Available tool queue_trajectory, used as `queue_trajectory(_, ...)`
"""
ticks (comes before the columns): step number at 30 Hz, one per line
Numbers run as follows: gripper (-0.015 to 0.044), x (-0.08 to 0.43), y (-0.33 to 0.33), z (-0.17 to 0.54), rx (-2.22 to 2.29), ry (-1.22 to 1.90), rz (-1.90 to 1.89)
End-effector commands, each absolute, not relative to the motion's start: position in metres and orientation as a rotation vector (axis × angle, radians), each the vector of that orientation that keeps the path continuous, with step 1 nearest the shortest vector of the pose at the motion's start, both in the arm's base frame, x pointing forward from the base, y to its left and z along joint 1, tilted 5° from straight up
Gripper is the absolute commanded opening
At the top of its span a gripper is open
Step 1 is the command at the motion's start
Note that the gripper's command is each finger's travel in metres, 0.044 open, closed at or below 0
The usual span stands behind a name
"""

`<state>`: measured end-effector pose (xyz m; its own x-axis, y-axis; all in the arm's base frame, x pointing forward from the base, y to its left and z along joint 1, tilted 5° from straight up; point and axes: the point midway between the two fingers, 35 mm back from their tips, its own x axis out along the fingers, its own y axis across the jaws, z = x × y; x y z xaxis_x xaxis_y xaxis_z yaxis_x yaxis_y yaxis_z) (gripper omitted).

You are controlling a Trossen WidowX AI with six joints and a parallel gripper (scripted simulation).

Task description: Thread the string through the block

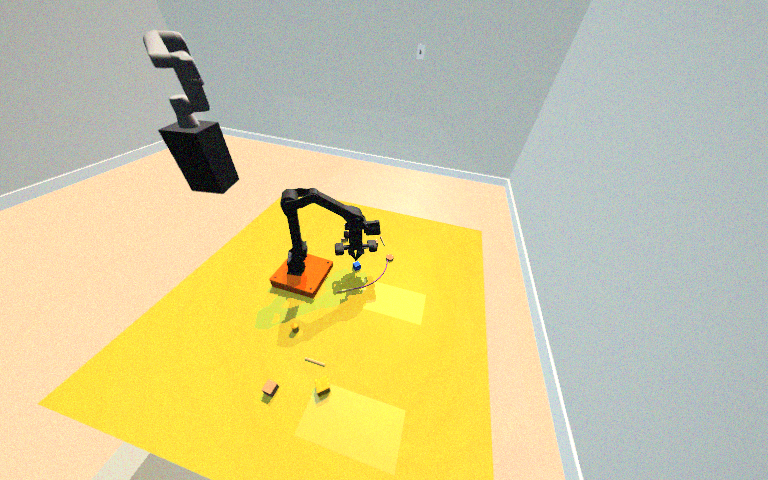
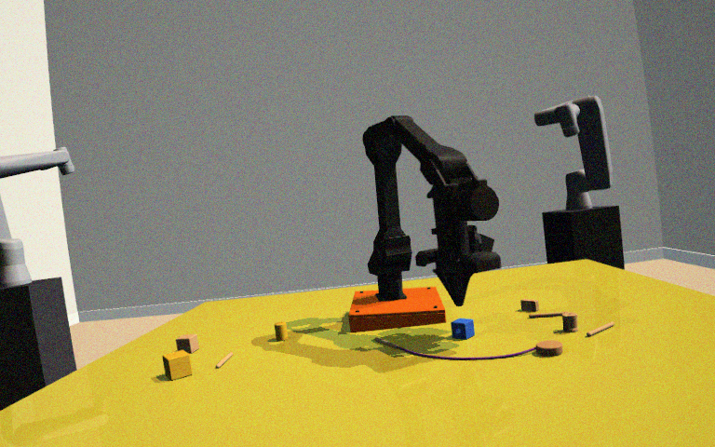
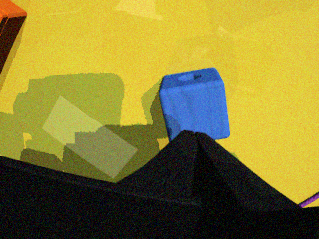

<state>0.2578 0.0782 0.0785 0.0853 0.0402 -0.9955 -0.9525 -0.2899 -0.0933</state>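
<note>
The blue block (image 1: pixel 356 266) (image 2: pixel 462 329) (image 3: pixel 195 107) sits on the yellow table. A dark hole shows in its far side in the wrist view. My gripper (image 1: pixel 355 258) (image 2: pixel 459 304) (image 3: pixel 191 142) is shut and empty, with its tips above the block and apart from it in the exterior view. The purple string (image 1: pixel 377 279) (image 2: pixel 474 358) (image 3: pixel 310 200) curves over the table from the round wooden button (image 1: pixel 389 258) (image 2: pixel 549 347). The stick (image 2: pixel 384 343) on its other end lies in the arm's shadow near the orange base. The stick is hidden in the wrist view.
A loose stick (image 1: pixel 314 362) (image 2: pixel 224 360), a yellow cube (image 1: pixel 322 386) (image 2: pixel 177 364), a wooden block (image 1: pixel 270 387) (image 2: pixel 187 344) and a yellow cylinder (image 1: pixel 295 328) (image 2: pixel 280 331) lie to one side. Another loose stick (image 2: pixel 600 329) and a brown cylinder (image 2: pixel 570 321) are near the button.
</note>
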Motion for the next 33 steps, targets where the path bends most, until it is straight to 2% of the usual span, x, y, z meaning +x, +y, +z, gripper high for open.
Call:
queue_trajectory(1, 0.0000, 0.2578, 0.0782, 0.0785, -1.443, 0.967, 1.365)
queue_trajectory(4, 0.0000, 0.2578, 0.0782, 0.0785, -1.443, 0.967, 1.365)
queue_trajectory(13, 0.0236, 0.2578, 0.0782, 0.0785, -1.443, 0.967, 1.365)
queue_trajectory(14, 0.0241, 0.2578, 0.0782, 0.0785, -1.443, 0.967, 1.365)
queue_trajectory(15, 0.0241, 0.2578, 0.0782, 0.0785, -1.443, 0.967, 1.365)
queue_trajectory(24, 0.0005, 0.2578, 0.0782, 0.0785, -1.443, 0.967, 1.365)
queue_trajectory(33, 0.0000, 0.2578, 0.0782, 0.0785, -1.443, 0.967, 1.365)
